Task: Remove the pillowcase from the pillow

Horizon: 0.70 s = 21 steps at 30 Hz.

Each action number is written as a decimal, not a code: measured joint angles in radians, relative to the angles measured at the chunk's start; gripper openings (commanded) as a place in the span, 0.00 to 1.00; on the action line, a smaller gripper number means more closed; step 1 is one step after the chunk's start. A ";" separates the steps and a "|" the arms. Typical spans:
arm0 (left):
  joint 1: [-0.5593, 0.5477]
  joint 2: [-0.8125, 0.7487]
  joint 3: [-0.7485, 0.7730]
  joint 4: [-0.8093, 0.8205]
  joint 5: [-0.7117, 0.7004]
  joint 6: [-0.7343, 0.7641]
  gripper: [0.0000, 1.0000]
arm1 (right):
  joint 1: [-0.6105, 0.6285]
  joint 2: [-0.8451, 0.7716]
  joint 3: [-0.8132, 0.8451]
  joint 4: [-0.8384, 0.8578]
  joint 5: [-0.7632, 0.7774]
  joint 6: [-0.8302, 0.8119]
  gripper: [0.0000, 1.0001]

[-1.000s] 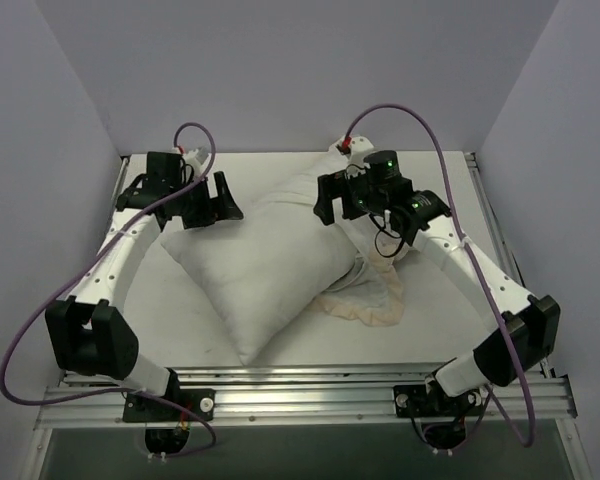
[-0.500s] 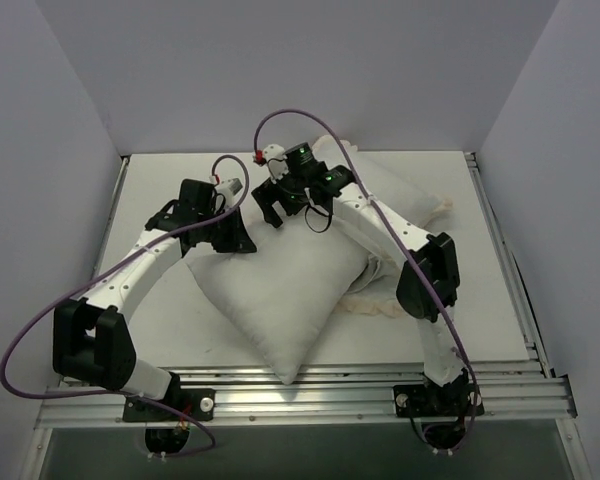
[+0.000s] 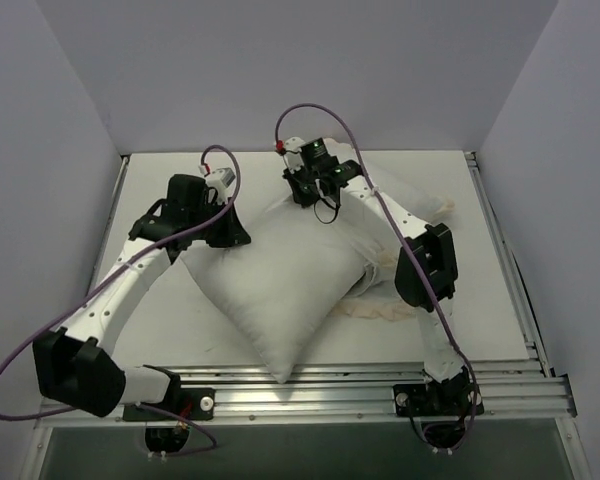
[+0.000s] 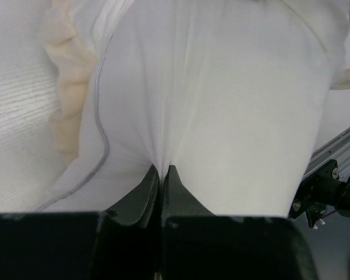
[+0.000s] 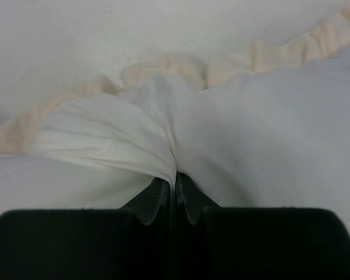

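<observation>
The plump white pillow lies cornerwise in the middle of the table. My left gripper is at its left corner, shut on a pinch of smooth white pillow fabric; the fingertips meet on the fold. At the pillow's far corner my right gripper is also shut on gathered white cloth. The pillowcase shows as white cloth with a cream ruffle at the pillow's right side, and just past each pinch. Its white face is in view.
The right arm's elbow hangs over the pillow's right end. A metal rail runs along the near table edge and shows in the left wrist view. Walls close in the left, right and back.
Both grippers stood open a second ago. The left closed on the pillow's left corner. The right arm swung left from the pillowcase end to the far corner and closed. The pillow shifted slightly.
</observation>
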<state>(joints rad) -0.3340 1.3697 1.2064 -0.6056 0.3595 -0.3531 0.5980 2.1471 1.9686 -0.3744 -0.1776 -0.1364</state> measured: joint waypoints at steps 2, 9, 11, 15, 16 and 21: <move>-0.006 -0.054 0.021 -0.024 -0.020 0.004 0.02 | -0.053 0.000 0.002 0.009 0.017 0.040 0.00; -0.003 -0.297 0.081 -0.171 -0.101 0.017 0.02 | -0.324 -0.001 0.043 -0.107 0.110 0.243 0.00; -0.003 -0.343 0.088 -0.192 -0.110 0.016 0.02 | -0.380 -0.001 0.043 -0.151 0.107 0.307 0.00; -0.003 -0.362 0.087 -0.253 -0.135 0.014 0.02 | -0.415 -0.014 0.042 -0.214 0.080 0.392 0.00; 0.000 -0.362 0.087 -0.265 -0.148 0.014 0.02 | -0.415 -0.017 0.042 -0.221 0.077 0.401 0.00; 0.037 -0.362 0.068 -0.272 -0.191 0.010 0.02 | -0.415 -0.043 -0.010 -0.192 0.019 0.413 0.16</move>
<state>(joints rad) -0.2974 1.0073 1.2747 -0.8772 0.1688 -0.3431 0.1829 2.1040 1.9591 -0.5663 -0.1585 0.2764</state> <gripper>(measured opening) 0.051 0.068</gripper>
